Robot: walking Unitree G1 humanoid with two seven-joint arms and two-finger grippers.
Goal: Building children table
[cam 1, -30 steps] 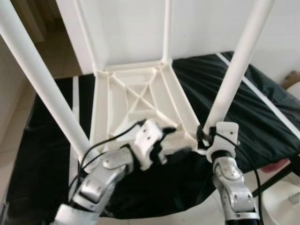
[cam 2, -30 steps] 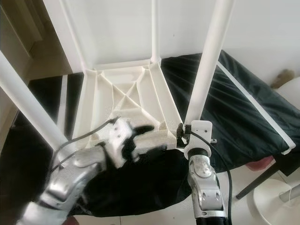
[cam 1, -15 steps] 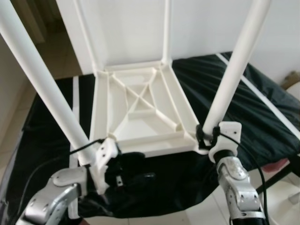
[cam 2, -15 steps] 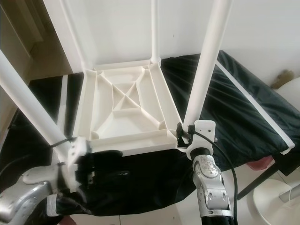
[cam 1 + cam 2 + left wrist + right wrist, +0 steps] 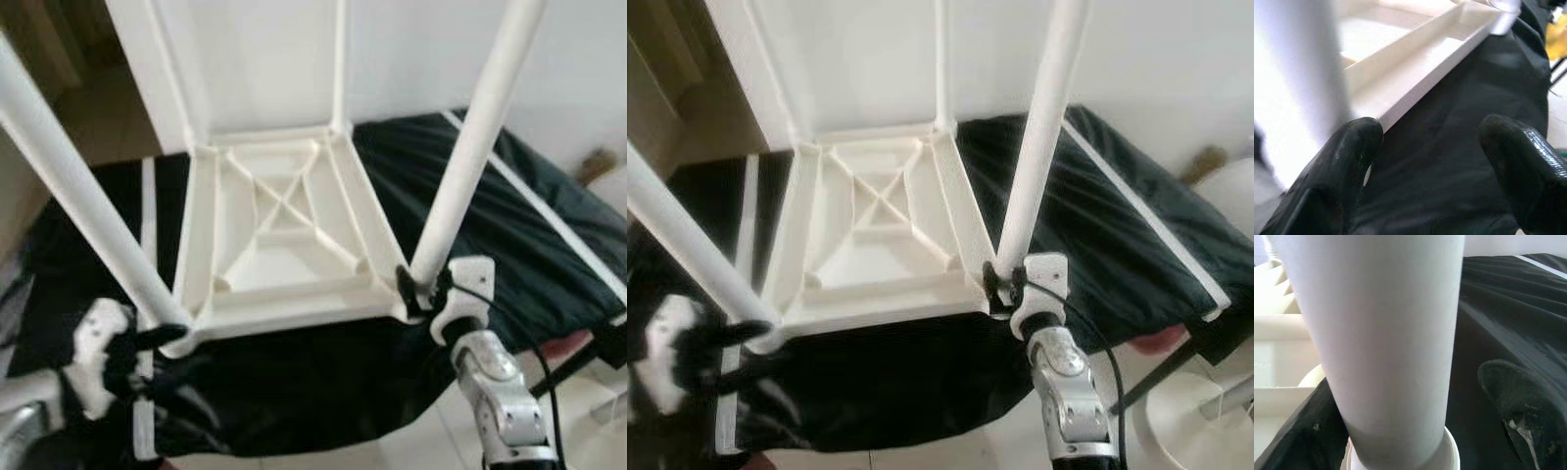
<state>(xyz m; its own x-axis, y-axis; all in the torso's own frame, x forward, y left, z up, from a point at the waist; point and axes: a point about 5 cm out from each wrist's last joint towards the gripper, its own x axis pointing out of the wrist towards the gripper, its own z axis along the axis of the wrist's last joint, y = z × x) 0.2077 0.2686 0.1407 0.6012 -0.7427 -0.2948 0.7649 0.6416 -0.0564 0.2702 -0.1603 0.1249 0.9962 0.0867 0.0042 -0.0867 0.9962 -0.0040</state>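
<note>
Here, right gripper (image 5: 423, 291) clamped round the table leg (image 5: 468, 157), left gripper (image 5: 147, 338) spread nearby.

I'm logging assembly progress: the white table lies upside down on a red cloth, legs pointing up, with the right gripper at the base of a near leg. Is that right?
One detail is wrong: the cloth is black, not red, as the left eye view shows. The rest holds: the white table lies upside down, legs up, and the right gripper is at the base of the near right leg.
</note>
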